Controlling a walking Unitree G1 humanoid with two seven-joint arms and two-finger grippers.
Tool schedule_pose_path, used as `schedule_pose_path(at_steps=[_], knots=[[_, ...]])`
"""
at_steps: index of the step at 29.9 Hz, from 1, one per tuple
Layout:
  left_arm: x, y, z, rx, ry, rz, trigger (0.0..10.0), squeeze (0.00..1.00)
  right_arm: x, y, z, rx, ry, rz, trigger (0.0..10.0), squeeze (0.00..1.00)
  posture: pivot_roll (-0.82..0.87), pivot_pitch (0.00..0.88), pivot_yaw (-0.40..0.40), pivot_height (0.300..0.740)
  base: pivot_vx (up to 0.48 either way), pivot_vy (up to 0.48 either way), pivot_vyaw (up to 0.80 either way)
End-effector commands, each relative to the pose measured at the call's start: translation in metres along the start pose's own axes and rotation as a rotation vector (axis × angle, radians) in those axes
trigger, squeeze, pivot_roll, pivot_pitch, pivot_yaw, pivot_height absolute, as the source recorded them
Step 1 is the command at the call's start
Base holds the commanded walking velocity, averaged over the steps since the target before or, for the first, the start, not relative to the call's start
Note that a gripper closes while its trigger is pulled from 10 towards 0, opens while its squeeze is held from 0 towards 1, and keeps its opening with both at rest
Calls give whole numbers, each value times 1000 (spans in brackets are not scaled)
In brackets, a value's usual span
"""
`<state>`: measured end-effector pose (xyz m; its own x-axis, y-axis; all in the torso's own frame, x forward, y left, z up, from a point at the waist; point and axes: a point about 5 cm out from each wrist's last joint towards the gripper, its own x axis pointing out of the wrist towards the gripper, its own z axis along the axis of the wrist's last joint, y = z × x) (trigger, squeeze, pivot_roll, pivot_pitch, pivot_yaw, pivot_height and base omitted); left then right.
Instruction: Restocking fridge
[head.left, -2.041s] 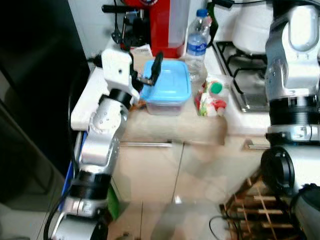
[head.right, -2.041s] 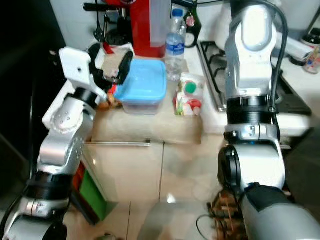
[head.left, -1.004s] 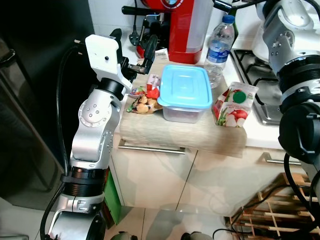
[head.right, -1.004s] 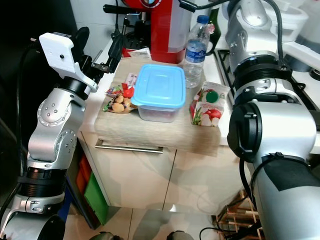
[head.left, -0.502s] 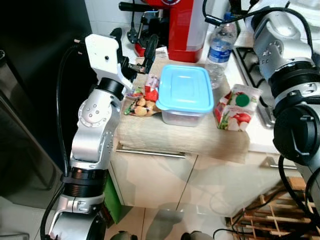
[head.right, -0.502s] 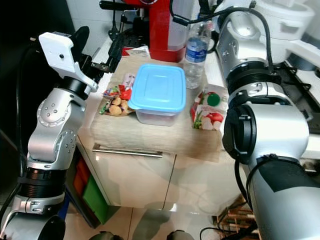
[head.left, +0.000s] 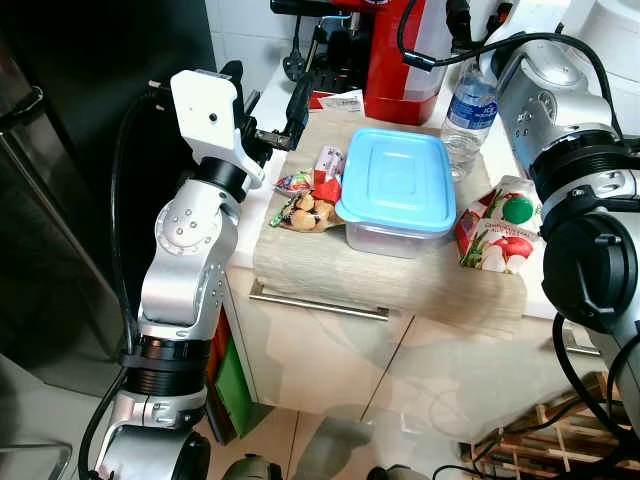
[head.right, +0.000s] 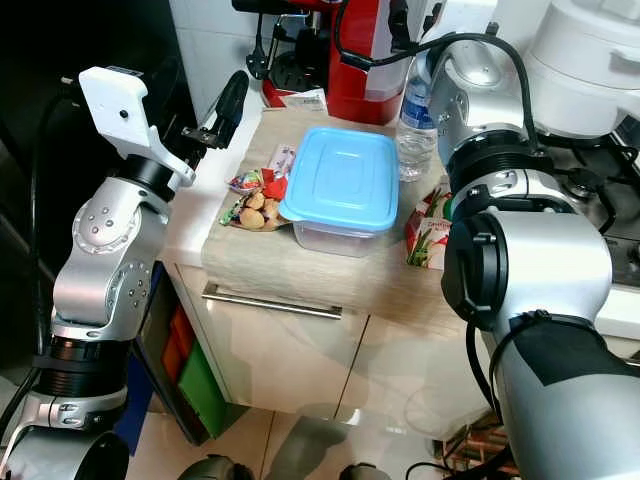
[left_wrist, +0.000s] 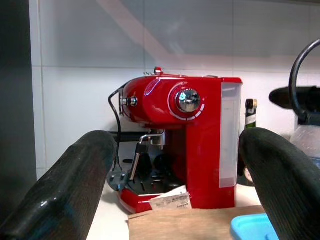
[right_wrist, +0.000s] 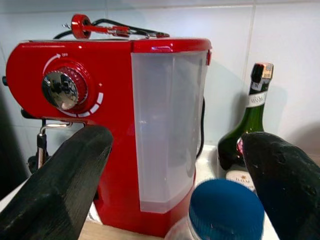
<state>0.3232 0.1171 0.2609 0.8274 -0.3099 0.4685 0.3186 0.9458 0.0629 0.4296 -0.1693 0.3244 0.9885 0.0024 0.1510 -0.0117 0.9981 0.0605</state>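
Both grippers up over the counter, nothing grabbed

Left gripper (head.left: 270, 100) and right gripper (right_wrist: 175, 175) hung spread and empty; blue-lidded container (head.left: 402, 190) sat on the wooden board (head.left: 380, 275), water bottle (head.left: 470, 115) behind it.

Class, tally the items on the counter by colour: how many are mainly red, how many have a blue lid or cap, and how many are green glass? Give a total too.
Red: 2, the coffee machine and the carton
Blue lid or cap: 2, the food container and the water bottle
Green glass: 1, the wine bottle
Total: 5
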Motion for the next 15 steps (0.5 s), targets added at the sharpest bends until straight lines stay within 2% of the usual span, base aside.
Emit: schedule_pose_path(at_steps=[1,8,11,15], knots=[[0,-3,3,7,-10,-9,10000,0,-1,-5,-9,-10,39,-19,10000,0,30,0,-24,740,0,0,0],[1,-5,2,2,-6,-12,10000,0,-2,-7,-13,13,70,-29,10000,0,26,0,-27,740,0,0,0],[2,-6,2,-1,-5,-13,10000,0,-2,-7,-16,53,91,-31,10000,0,25,0,-29,740,0,0,0],[2,-5,2,-1,-5,-12,10000,0,-2,-10,-9,-16,41,-58,10000,0,26,0,-30,740,0,0,0]])
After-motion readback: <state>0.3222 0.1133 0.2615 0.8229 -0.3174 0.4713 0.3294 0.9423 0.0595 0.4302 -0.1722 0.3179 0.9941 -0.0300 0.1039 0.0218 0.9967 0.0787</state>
